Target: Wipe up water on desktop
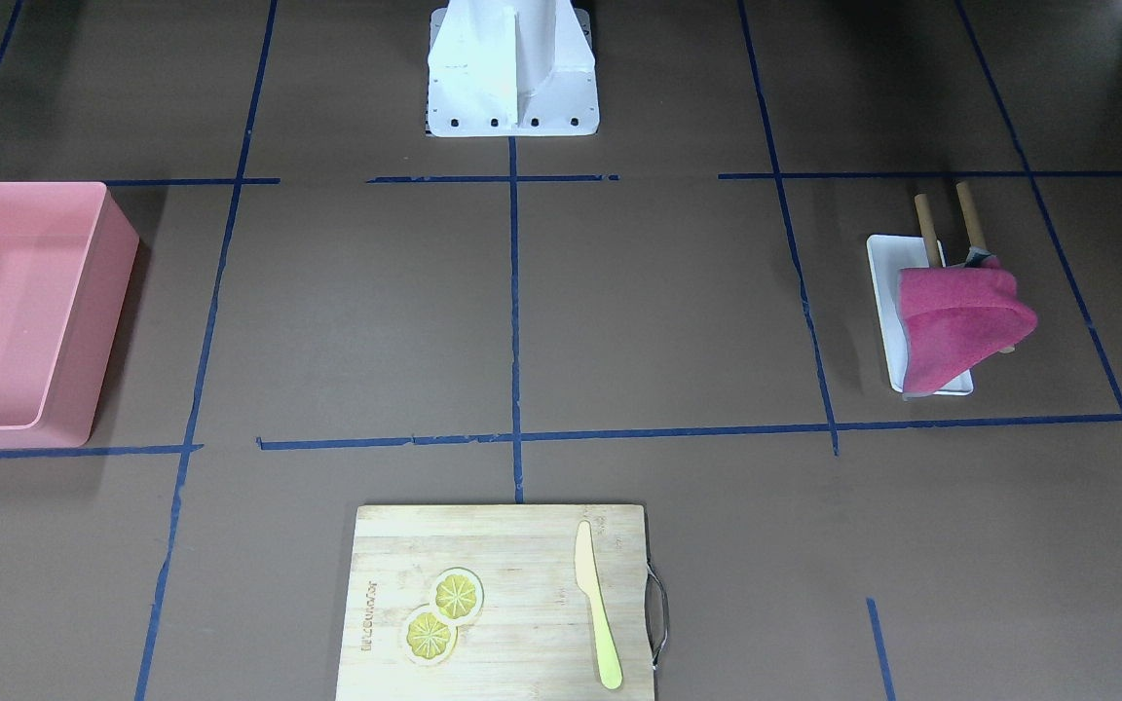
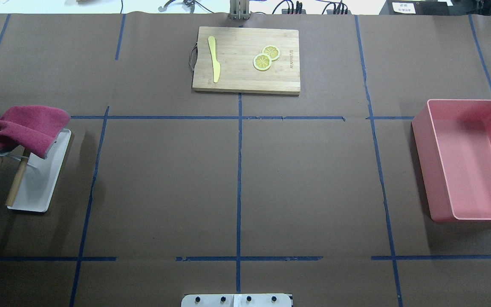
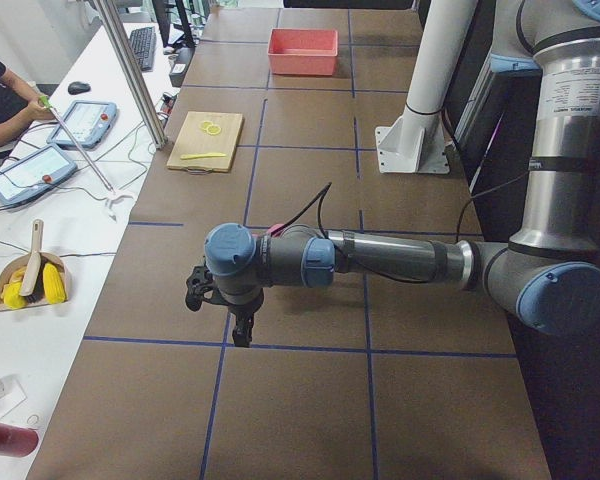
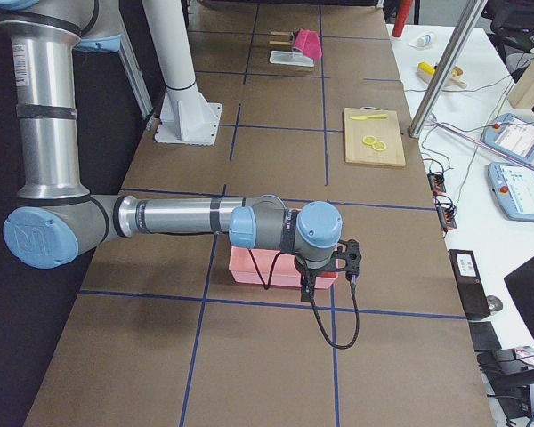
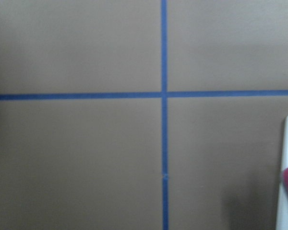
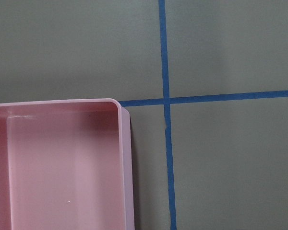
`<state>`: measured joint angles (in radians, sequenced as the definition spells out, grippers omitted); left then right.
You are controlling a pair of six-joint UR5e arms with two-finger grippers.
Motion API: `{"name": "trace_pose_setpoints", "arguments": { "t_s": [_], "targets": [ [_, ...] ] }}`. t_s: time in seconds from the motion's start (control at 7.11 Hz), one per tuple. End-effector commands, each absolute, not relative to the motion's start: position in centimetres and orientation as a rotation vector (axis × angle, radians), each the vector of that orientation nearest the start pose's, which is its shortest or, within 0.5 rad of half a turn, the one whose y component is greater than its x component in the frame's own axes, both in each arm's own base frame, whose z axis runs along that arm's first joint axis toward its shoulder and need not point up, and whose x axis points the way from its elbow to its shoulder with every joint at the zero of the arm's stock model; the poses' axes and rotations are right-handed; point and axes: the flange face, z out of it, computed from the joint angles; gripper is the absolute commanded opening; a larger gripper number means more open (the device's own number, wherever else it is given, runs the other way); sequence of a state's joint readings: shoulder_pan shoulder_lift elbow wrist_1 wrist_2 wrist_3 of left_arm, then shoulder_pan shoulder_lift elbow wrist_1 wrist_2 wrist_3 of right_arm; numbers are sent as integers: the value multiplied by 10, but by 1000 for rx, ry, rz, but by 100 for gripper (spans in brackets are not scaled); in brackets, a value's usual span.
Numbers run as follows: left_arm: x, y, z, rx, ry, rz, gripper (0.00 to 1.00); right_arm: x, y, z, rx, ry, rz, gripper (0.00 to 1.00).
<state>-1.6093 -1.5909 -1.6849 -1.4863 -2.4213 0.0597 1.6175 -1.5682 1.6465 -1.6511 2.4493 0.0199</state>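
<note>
overhead exterior: desktop (image 2: 164, 183) lengthwise left-right

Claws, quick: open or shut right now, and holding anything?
Left claw: cannot be told; only a side view shows it.
Right claw: cannot be told, same reason.

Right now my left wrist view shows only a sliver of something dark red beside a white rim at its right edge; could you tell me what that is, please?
Observer: A magenta cloth, draped over the ends of two wooden rods, above a white tray.
Operator: Thank you. What lies on the robot's right side?
Observer: A pink bin, open-topped, with nothing visible inside.
Operator: And across from the robot?
Observer: A wooden cutting board bearing a yellow knife and two lemon slices.
</note>
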Motion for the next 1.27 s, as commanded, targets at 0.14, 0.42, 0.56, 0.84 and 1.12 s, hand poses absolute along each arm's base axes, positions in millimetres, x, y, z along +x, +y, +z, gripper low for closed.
{"name": "trace_pose_setpoints", "arguments": {
  "t_s": [0.14, 0.42, 0.56, 0.84, 1.12],
  "targets": [
    [-26, -495, 499, 117, 938, 5, 100, 63, -495, 582, 66, -873, -1, 100],
    [46, -485, 441, 99, 977, 12, 100, 62, -494, 587, 58, -879, 2, 100],
    [74, -482, 432, 111, 988, 49, 100, 62, -493, 587, 56, -881, 4, 100],
    [119, -490, 426, 164, 870, 112, 98, 61, -494, 588, 52, -881, 4, 100],
    [135, -495, 447, 152, 797, 119, 98, 61, -494, 590, 48, -881, 6, 100]
  ]
}}
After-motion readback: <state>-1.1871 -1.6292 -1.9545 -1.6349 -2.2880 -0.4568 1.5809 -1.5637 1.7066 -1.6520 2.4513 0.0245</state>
